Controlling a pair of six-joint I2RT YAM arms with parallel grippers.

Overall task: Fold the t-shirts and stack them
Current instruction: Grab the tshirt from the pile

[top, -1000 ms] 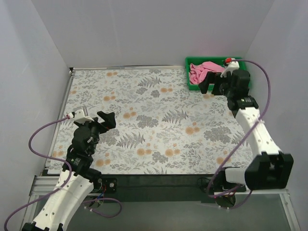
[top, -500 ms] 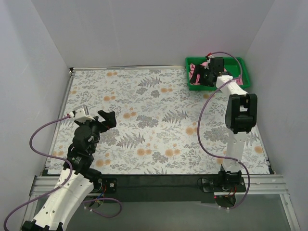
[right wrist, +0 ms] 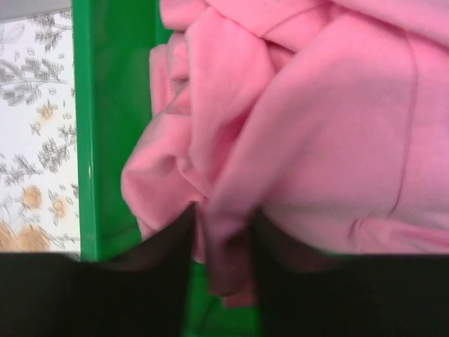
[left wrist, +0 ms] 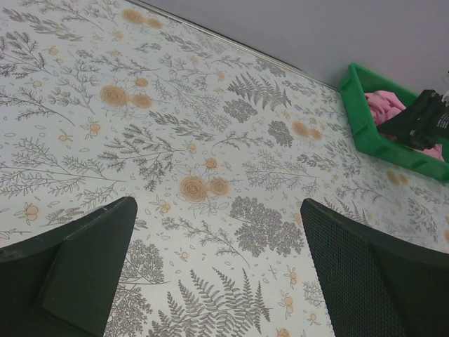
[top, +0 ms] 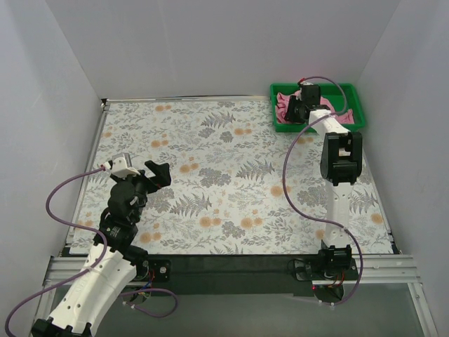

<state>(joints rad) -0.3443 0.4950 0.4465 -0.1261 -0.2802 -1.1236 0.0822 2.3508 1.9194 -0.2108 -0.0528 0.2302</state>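
Now | right gripper point(right wrist: 223, 228) is pinching a fold of the crumpled pink t-shirt point(right wrist: 316, 126) | t-shirt is lying in the green tray point(right wrist: 105, 140), far right corner | left gripper point(left wrist: 217, 203) is hovering wide open over the floral table point(top: 231, 175)

Crumpled pink soft-fabric t-shirt point(right wrist: 316, 126) fills 12 to 4 o'clock, lying in green plastic tray point(right wrist: 105, 140). One fold sits between right gripper point(right wrist: 223, 221) fingers at 6 o'clock. Floral-printed table cover point(right wrist: 35, 140) at 9 o'clock.
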